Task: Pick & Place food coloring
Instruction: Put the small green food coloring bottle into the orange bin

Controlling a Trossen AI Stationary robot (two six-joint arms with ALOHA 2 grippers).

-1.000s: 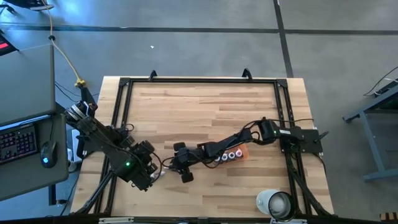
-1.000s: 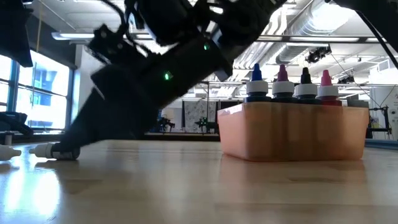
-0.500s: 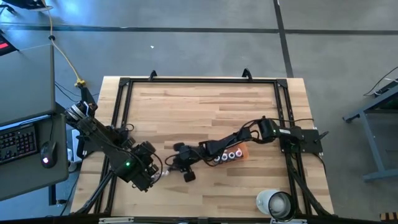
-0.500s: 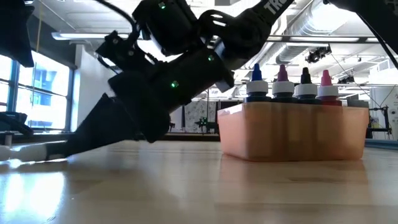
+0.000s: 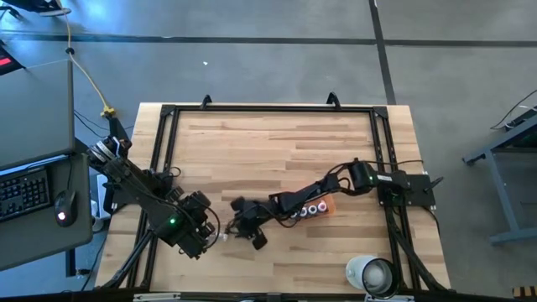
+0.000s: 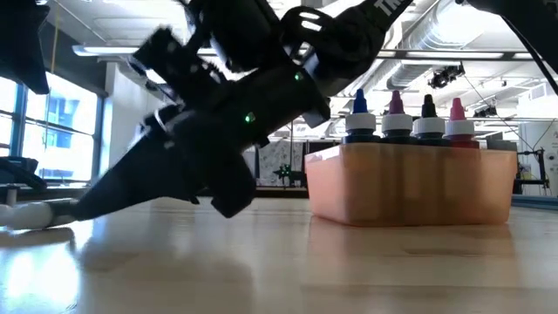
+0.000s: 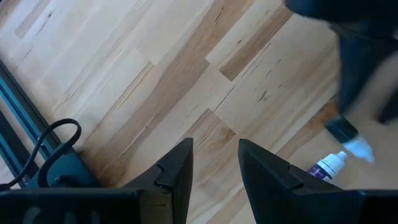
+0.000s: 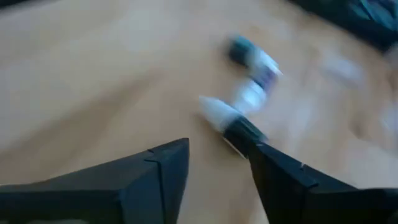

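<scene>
Your right gripper (image 8: 214, 165) hangs low over the table (image 5: 277, 147) with its jaws apart and nothing between them. Two loose food coloring bottles (image 8: 249, 74) lie flat just ahead of its fingertips. Behind it, four more stand in the orange tray (image 6: 418, 183). Your left gripper (image 7: 214, 171) waits nearby, open and empty.
</scene>
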